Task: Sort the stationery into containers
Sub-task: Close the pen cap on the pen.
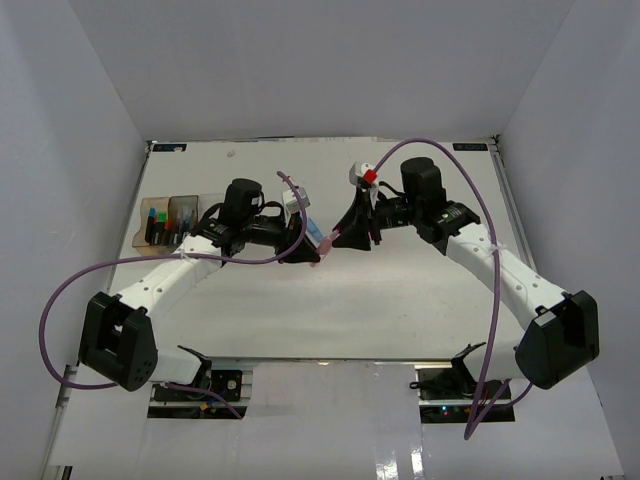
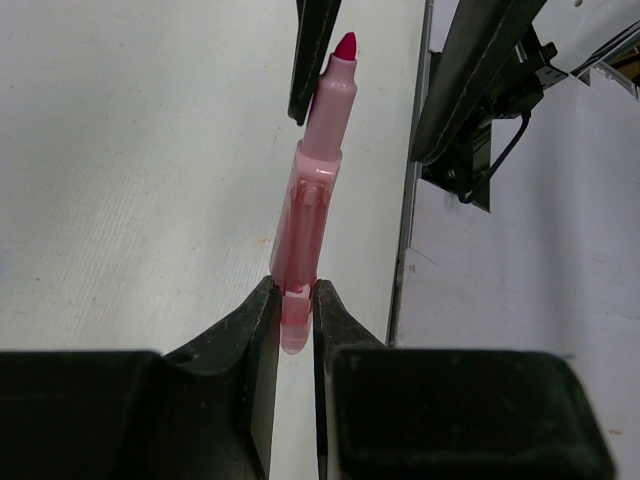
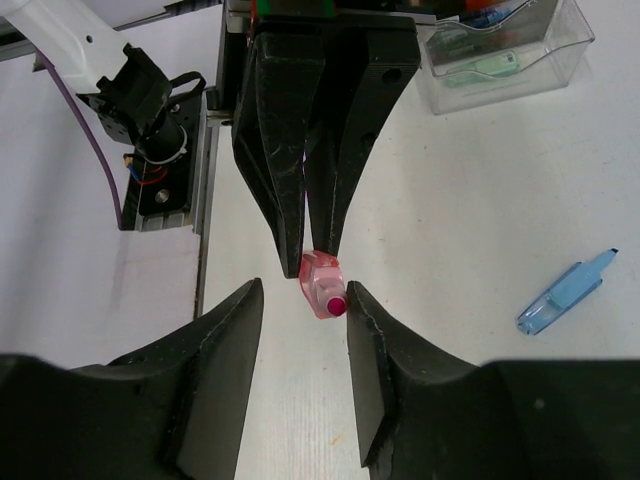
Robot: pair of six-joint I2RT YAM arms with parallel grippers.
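The white bench (image 1: 330, 300) carries the containers (image 1: 165, 222) near its left edge. Above its middle, the left gripper (image 2: 296, 300) is clamped on the tail of a pink marker (image 2: 310, 200). The right gripper (image 3: 303, 300) stands open, its jaws either side of the marker's tip. A blue pen (image 3: 565, 292) lies nearby on the bench.

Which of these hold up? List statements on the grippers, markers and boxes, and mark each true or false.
1. The left gripper is shut on the pink marker at its rear end. True.
2. The right gripper is clamped on that marker's tip. False: its jaws stand open, one on either side of the tip, apart from it.
3. A blue marker lies loose on the table. True.
4. The boxes stand at the table's right side. False: in the top view they stand at its left side.
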